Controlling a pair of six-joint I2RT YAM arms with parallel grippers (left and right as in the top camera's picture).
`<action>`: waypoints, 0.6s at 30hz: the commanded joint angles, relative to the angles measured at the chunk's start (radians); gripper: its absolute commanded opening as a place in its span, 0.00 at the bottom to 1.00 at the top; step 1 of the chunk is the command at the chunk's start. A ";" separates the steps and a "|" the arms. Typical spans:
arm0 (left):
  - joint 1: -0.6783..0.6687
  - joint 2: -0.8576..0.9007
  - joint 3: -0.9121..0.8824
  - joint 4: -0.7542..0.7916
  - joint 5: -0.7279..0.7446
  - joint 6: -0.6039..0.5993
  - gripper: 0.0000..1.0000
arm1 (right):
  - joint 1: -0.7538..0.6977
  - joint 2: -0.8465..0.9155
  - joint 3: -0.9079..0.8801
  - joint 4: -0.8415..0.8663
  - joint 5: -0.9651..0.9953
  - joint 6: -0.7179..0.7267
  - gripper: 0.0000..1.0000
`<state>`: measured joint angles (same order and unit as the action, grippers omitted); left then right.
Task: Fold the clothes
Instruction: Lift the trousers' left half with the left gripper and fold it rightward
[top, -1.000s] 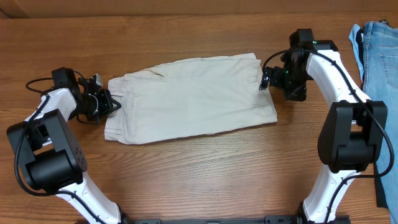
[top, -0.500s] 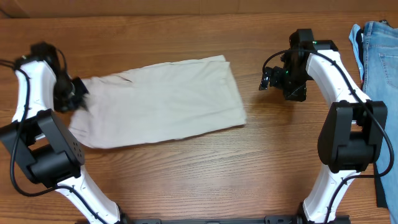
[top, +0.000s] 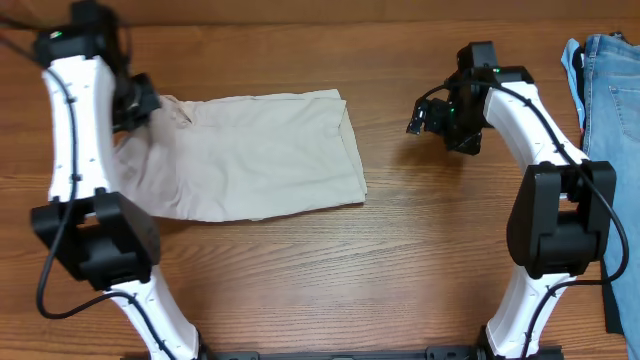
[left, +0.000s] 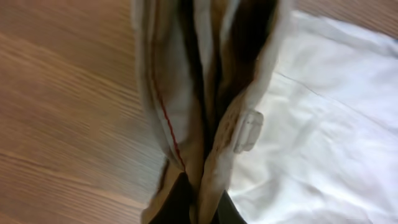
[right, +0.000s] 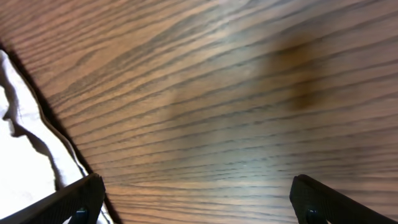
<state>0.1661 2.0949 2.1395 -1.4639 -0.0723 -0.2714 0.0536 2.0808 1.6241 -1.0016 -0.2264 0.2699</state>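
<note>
The light beige shorts (top: 255, 155) lie folded lengthwise on the wooden table, spread from the far left toward the centre. My left gripper (top: 140, 100) is shut on their waistband end and holds it lifted at the far left. In the left wrist view the bunched waistband with a belt loop (left: 247, 129) hangs from my fingers (left: 199, 208). My right gripper (top: 420, 118) is open and empty, hovering over bare wood to the right of the shorts. The shorts' edge (right: 25, 155) shows at the left of the right wrist view, with my fingers (right: 196, 199) wide apart.
Blue denim jeans (top: 608, 90) lie at the far right edge of the table (top: 400, 270). The right arm's black base stands at the front right, the left arm's base at the front left.
My left gripper has risen and moved back-left with the waistband, dragging the shorts leftward. My right gripper is still open and empty and stays almost where it was.
</note>
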 joint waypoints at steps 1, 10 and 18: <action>-0.105 -0.003 0.100 -0.031 0.015 -0.040 0.04 | 0.023 0.002 -0.035 0.026 -0.019 0.022 1.00; -0.352 -0.003 0.192 -0.042 0.018 -0.098 0.04 | 0.057 0.005 -0.089 0.066 -0.019 0.023 1.00; -0.500 -0.003 0.195 -0.043 0.017 -0.145 0.04 | 0.058 0.007 -0.196 0.164 -0.019 0.053 1.00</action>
<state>-0.2886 2.0949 2.2971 -1.5158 -0.0711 -0.3603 0.1085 2.0811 1.4734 -0.8623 -0.2394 0.3065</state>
